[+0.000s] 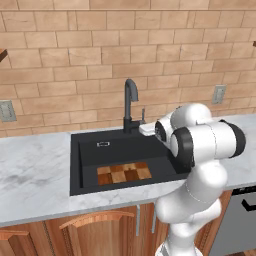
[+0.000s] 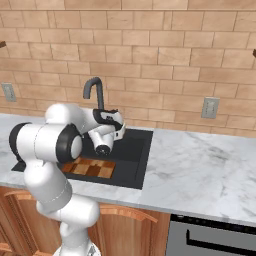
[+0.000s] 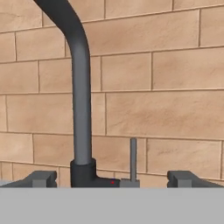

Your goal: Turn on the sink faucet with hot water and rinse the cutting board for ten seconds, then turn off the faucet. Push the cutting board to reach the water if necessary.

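A: Where is the tool [image 3: 113, 178], and how do its tips stand?

B: It sits level with the base of the faucet [image 3: 80, 109], pointing at the brick wall [image 3: 166, 74]. Two dark fingertips [image 3: 41, 178] rise at the bottom of the hand view, spread wide apart, with nothing between them but air. The faucet's thin upright lever [image 3: 133, 159] stands in the gap between them, apart from both.

A: Touching the lever?

B: I cannot tell how near it is; no contact shows.

A: How many faucets, and how many levers?

B: One faucet [image 1: 130, 102], one lever. The gooseneck rises from the back rim of the sink [image 1: 82, 165], its spout curving forward over the basin.

A: And the cutting board [image 1: 124, 173]?

B: One board, checkered light and dark brown, lying flat on the sink floor toward the front wall, near the middle in the left base view. In the right base view the board [image 2: 95, 168] is partly hidden behind the arm.

A: What else?

B: One marble worktop [image 1: 35, 175] around the sink, one silver overflow slot [image 1: 103, 144] in the back wall of the basin, and two wall outlets [image 1: 218, 93], one on each side of the faucet. Wooden cabinet doors [image 1: 95, 232] sit below.
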Available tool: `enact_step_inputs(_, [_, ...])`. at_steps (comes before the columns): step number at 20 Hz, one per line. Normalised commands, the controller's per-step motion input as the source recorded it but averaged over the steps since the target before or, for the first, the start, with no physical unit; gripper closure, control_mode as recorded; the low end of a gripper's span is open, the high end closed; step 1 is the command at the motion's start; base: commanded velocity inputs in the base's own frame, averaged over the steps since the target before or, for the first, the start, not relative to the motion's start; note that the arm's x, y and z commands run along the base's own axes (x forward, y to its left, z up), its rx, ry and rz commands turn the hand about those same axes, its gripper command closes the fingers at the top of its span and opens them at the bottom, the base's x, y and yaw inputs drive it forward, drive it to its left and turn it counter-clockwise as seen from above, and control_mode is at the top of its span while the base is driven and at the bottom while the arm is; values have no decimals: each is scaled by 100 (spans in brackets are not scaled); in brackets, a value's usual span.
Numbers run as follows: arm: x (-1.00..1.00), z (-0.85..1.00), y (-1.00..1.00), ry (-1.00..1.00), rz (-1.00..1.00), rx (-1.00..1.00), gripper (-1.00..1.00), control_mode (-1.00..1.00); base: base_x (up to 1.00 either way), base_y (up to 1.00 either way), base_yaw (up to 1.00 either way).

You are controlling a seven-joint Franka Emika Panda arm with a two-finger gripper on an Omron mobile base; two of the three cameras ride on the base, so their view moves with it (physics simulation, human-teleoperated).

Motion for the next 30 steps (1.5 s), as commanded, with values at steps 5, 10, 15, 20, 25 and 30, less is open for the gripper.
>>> enact_step_inputs(5, [5,-2,-4,6,0,4,-100,-100,0,0,0])
enact_step_inputs(10, [5,0,-8,2,0,3,-100,-100,0,0,0])
enact_step_inputs(15, [9,0,-9,0,0,0,-100,-100,0,0,0])
enact_step_inputs(20, [20,0,-1,0,0,0,-100,-100,0,0,0])
enact_step_inputs(25, [25,-1,0,0,0,0,-100,-100,0,0,0])
enact_step_inputs(30, [14,-4,-1,0,-3,0,-100,-100,0,0,0])
